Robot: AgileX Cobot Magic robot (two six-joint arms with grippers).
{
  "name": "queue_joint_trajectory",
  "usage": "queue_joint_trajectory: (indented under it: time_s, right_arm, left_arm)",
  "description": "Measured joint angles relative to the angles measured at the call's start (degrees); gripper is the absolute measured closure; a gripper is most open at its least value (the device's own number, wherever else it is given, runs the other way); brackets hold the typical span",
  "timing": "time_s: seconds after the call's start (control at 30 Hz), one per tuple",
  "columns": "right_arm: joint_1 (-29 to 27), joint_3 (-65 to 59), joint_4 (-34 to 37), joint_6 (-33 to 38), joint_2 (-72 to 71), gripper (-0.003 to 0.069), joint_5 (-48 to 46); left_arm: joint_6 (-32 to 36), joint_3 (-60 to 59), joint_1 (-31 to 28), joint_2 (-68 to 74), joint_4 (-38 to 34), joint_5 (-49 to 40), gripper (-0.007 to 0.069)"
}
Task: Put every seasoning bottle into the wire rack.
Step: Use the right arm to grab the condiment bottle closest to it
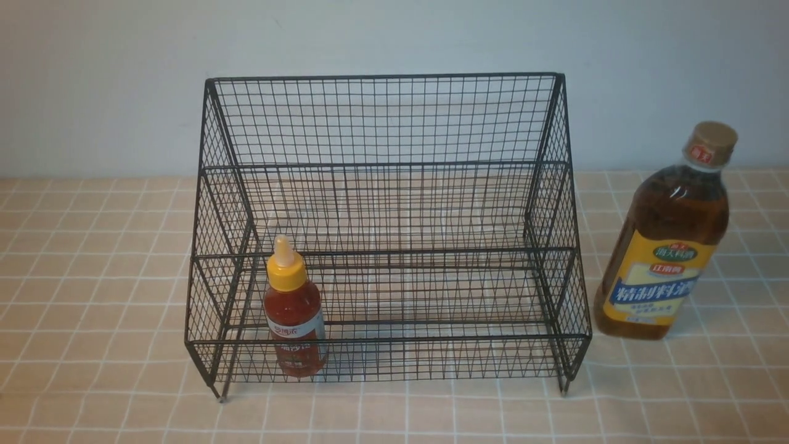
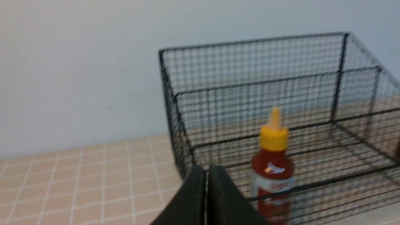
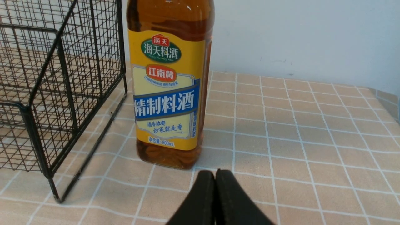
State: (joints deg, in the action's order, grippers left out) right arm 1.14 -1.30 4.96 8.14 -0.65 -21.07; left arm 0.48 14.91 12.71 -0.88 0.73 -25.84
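Starting at your left, you have the left gripper (image 2: 207, 176) narrow, its two dark fingers drawn together with nothing held between them. It looks blurred in its own wrist view, and it points forward toward the left end of the wire rack (image 1: 385, 253), apart from the mesh.

Next comes the rack itself, standing on its short feet on the checked worktop (image 1: 86, 296), with its tall back toward the pale wall (image 1: 382, 37). Its front, lower tier holds your red-sauce bottle (image 1: 296, 308), which stands upright near the left side. You can see the front rail and mesh crossing before its lower body, while its yellow cap and pale nozzle rise above that rail.

Just beyond the rack's right side, you'll find the tall amber bottle (image 1: 666, 246), outside the rack. It stands upright on the worktop, tan cap on, its yellow-and-blue label facing your side. It sits near the rack, apart from it.

Your right gripper (image 3: 216, 175) is narrow too, fingertips together and holding nothing. It points forward over the worktop, in front of the amber bottle and apart from it.
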Motion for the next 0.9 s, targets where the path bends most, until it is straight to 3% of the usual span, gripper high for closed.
queue_joint_trajectory:
  time_s: [0.2,0.9]
  right_arm:
    - [0.0,0.0,0.0,0.0,0.0,0.0673,0.0]
    - [0.0,0.0,0.1,0.0,0.0,0.0673,0.0]
  left_arm:
    - [2.1,-13.3,-10.2,0.0,-1.1,3.2,0.0631]
    - [2.2,-16.3,-10.7,0.0,-1.4,3.8,0.0631]
